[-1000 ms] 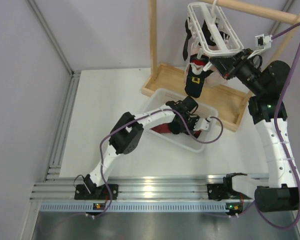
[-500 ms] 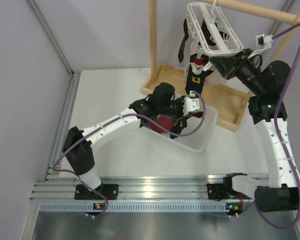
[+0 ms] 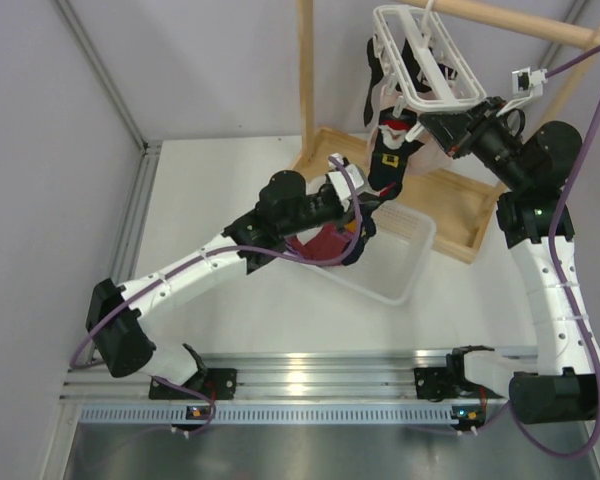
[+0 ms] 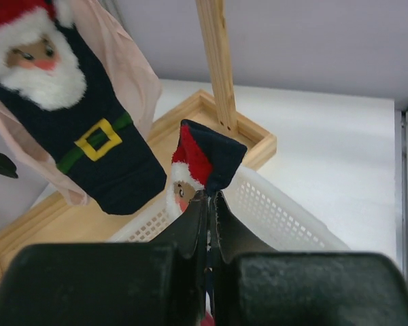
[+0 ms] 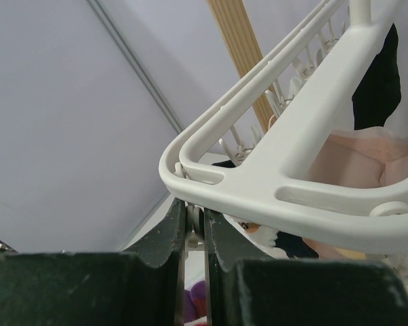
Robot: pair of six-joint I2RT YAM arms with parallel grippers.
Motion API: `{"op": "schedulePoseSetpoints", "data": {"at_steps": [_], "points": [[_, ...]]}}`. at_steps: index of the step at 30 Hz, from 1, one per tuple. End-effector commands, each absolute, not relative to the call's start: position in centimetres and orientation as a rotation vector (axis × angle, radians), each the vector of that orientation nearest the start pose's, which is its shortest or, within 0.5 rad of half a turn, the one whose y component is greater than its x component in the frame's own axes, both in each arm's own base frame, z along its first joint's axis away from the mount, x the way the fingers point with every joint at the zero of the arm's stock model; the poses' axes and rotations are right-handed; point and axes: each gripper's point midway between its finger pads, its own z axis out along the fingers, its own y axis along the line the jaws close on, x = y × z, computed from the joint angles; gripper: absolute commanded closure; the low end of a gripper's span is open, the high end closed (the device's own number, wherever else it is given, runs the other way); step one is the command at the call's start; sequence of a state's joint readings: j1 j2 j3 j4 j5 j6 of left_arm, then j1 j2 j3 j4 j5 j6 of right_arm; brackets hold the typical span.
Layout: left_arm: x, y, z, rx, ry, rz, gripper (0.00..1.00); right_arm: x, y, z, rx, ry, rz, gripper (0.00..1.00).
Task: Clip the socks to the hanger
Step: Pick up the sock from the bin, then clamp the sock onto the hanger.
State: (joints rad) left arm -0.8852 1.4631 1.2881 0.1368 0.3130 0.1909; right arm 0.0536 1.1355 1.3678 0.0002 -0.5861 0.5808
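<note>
The left end effector (image 4: 208,200) is clenched on a navy Santa sock (image 4: 205,159), held above the basket (image 4: 285,217). The sock's free end points up and right toward the hanger (image 3: 425,60), which is near. The right end effector (image 5: 194,221) is clenched on the corner of the hanger.

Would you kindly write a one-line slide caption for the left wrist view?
Left gripper pinches a Santa sock above the white basket, wooden rack behind.

Wooden post (image 4: 217,68) and hung sock (image 4: 88,136) ahead of left gripper (image 4: 209,204); open table (image 4: 340,136) leftward.
</note>
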Motion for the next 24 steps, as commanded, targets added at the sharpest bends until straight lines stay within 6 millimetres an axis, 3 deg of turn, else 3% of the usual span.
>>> {"op": "schedulePoseSetpoints", "data": {"at_steps": [1, 15, 24], "points": [[27.1, -39.1, 41.3, 0.871, 1.156, -0.826, 1.0, 34.0, 12.8, 49.6, -0.138, 1.369, 0.895, 1.0], [28.5, -38.8, 47.0, 0.773, 1.043, -0.809, 1.0, 34.2, 13.0, 49.4, -0.14, 1.375, 0.91, 1.0], [28.9, -39.4, 47.7, 0.788, 1.017, -0.802, 1.0, 34.1, 13.2, 49.6, -0.145, 1.367, 0.924, 1.0]]}}
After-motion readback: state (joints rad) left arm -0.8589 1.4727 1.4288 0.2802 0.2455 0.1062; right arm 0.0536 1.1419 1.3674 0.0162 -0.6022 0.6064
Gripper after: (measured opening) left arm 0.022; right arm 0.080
